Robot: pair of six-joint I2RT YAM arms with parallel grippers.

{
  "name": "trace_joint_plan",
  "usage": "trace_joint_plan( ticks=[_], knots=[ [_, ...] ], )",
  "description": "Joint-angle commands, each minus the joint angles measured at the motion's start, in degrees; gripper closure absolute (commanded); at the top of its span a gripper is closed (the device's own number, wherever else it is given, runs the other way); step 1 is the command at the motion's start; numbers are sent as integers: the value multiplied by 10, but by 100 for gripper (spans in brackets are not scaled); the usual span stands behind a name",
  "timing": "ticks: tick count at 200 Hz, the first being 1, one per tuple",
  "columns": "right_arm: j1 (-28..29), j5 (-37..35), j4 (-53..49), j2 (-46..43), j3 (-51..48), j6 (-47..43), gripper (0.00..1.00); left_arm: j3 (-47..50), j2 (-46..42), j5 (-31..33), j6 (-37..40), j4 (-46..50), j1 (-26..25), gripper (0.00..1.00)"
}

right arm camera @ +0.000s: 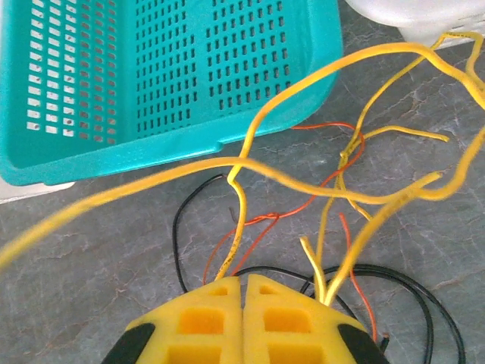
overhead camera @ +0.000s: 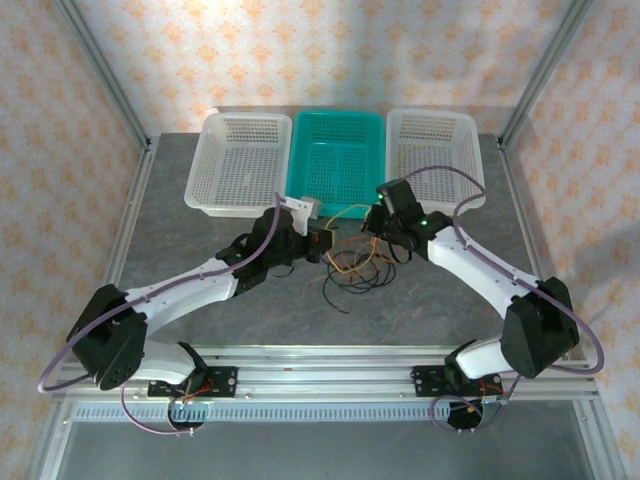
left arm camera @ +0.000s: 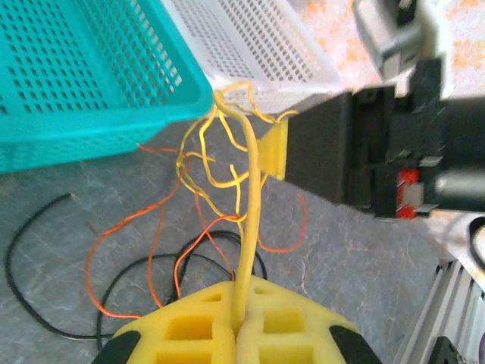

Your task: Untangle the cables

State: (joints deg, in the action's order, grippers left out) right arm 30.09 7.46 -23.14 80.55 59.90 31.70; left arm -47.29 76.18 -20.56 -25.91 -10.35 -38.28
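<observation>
**Desk:** What does the frame show, widest first?

**Photographer:** A grey table with three baskets at its far edge: a teal basket between the left white basket and the right white basket. The left arm and the right arm reach in and meet over the tangle of cables, which lies on the table just in front of the teal basket.

**Desk:** And the pincers?

**Photographer:** The left pincer is pinching the yellow cable, which rises from its fingertips as a stiff stalk. The right pincer is pressed together. Yellow strands run down behind its fingertips, but whether one is caught between them cannot be told.

**Desk:** The other two cables?

**Photographer:** The orange cable and the black cable lie slack on the table. The orange one threads through the yellow loops, and the black one curls under both.

**Desk:** So how is this step done well?

**Photographer:** The step looks like drawing the yellow cable clear. The left arm would do best to draw slowly up and away from the right one, and to watch the orange strand. If that strand lifts too, a loop has probably snagged, and easing back beats tugging. Wire this thin can slip from the pads, so the pinch should stay firm. The loose ends are best kept off the basket walls, whose holes could catch them.
</observation>
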Motion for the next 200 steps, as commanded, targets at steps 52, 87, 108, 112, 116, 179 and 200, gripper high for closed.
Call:
trace_joint_plan(
  ticks=[52,87,108,112,116,179,200],
  knots=[
    [-3,-19,32,24,-56,2,100,-61,-101,-34,54,106,80,100],
    [-4,-29,39,27,-76,4,100,-120,-115,-45,110,192,89,100],
    [-4,-29,43,32,-84,6,100,-148,-130,-41,137,232,93,100],
    [-4,-29,44,34,-84,6,100,-154,-133,-39,142,239,95,100],
    [-4,-30,44,35,-84,6,100,-159,-134,-37,146,244,95,100],
    [-4,-21,41,31,-83,0,100,-207,-158,6,155,271,108,100],
    [-4,7,43,5,-88,-14,96,-211,-143,1,145,238,110,100]
  ],
)
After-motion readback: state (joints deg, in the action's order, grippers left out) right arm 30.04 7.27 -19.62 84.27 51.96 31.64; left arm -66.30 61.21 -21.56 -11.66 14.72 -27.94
